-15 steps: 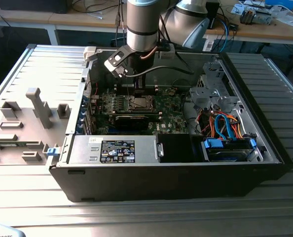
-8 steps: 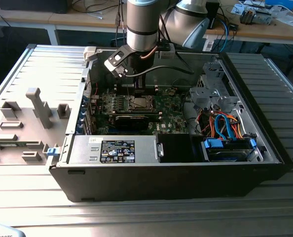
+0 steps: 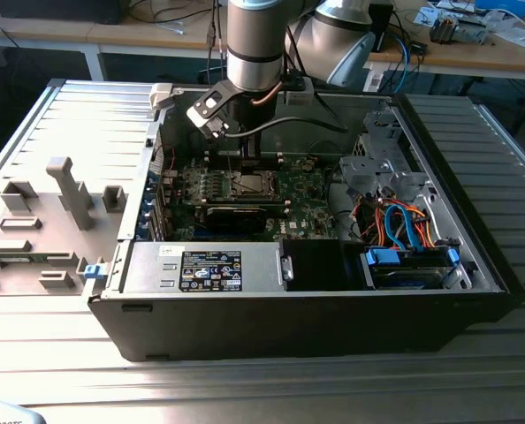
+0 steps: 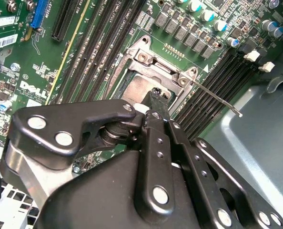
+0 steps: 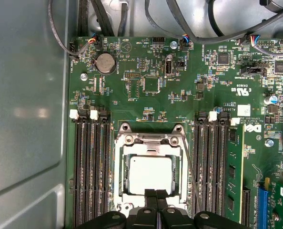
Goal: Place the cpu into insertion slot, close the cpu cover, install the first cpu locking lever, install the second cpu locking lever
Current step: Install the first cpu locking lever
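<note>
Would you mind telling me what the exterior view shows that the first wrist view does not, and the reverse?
Exterior view: the whole open case, the silver power-supply box, the blue drive caddy and the arm. First wrist view: the round coin battery, memory slots, and the cpu cover framing the cpu. Both: the green motherboard, the insertion slot and the shut pincer at its edge.
</note>
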`<action>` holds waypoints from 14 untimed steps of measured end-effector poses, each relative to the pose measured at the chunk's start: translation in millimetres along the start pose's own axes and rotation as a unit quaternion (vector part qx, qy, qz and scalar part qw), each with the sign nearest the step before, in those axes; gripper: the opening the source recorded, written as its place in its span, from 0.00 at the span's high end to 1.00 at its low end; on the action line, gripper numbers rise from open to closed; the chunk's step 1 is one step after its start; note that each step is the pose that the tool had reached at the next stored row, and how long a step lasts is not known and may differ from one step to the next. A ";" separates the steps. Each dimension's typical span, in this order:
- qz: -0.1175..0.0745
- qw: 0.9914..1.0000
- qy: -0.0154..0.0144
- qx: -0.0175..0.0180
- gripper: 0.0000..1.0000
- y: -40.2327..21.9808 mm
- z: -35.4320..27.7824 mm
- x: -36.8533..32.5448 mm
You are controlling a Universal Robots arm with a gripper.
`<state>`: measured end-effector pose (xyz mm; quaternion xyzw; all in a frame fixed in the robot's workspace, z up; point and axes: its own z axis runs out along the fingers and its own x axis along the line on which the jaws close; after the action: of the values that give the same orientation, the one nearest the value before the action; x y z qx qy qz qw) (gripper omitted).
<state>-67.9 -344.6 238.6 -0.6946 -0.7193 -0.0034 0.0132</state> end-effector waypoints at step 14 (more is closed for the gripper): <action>-0.003 1.000 0.000 0.000 0.89 0.0 -2.2 0.0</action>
<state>-67.9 -344.6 240.8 -0.6925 -0.7213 -0.0033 0.0132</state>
